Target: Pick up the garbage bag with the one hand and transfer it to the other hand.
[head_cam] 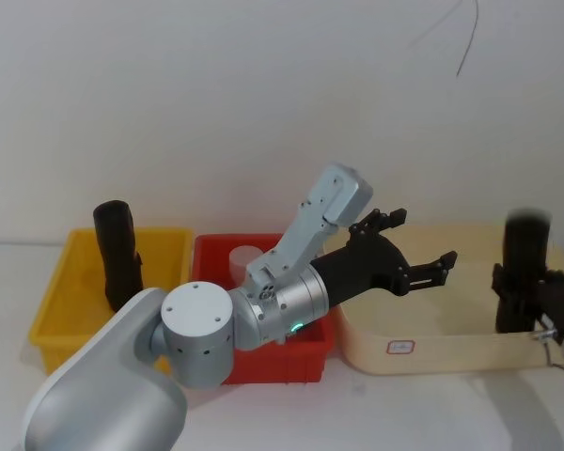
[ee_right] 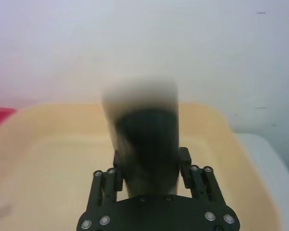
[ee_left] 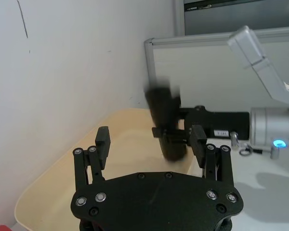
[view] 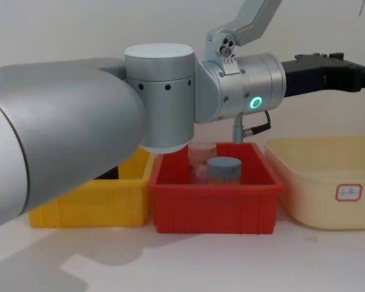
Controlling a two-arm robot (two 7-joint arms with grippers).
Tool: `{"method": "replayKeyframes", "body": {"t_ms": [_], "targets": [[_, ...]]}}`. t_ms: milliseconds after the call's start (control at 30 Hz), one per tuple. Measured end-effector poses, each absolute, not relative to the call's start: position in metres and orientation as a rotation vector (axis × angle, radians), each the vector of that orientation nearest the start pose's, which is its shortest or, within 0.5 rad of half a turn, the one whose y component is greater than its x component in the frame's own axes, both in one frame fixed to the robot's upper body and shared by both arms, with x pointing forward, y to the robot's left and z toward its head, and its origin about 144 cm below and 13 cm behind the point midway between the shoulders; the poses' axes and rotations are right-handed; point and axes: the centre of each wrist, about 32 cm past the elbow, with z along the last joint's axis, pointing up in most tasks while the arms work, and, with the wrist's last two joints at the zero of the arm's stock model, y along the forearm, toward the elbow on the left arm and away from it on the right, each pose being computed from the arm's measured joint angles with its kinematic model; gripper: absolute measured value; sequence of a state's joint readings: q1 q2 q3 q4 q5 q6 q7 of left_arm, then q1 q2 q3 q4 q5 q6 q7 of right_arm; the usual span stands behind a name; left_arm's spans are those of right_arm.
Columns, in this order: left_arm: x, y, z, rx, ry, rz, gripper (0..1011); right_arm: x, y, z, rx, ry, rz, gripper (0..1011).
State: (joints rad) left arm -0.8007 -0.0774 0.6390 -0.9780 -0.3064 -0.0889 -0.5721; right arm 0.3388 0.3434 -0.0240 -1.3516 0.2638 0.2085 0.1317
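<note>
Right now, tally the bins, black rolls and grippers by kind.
Bins: 3 (yellow bin, red bin, cream bin).
Black rolls: 2 (spare roll in yellow bin, garbage bag in right gripper).
Grippers: 2 (left gripper open, right gripper opening around the garbage bag).
Total: 7.

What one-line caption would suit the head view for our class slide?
Left gripper, open, reaches over the cream tub toward the garbage bag upright in the opening right gripper.

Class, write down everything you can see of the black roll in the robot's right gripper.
The garbage bag is a tall black cylinder with a matte look, like rolled plastic film. It stands upright, its lower part between the opening fingers of the right gripper, over the beige tub. The open left gripper faces it from the side, apart from it.
</note>
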Motion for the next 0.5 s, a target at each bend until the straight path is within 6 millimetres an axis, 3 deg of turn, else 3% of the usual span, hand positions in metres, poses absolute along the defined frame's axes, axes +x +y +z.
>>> {"method": "replayKeyframes", "body": {"t_ms": [167, 333, 500], "targets": [[0.612, 0.032, 1.275, -0.083, -0.212, 0.433, 1001, 0.555, -0.356, 1.224, -0.182, 0.002, -1.527, 754], [0.610, 0.037, 1.272, -0.105, -0.210, 0.460, 1001, 0.560, -0.362, 1.232, -0.240, -0.037, -1.538, 925], [0.606, 0.049, 1.267, -0.150, -0.208, 0.509, 1001, 0.562, -0.361, 1.242, -0.277, -0.092, -1.531, 1004]]}}
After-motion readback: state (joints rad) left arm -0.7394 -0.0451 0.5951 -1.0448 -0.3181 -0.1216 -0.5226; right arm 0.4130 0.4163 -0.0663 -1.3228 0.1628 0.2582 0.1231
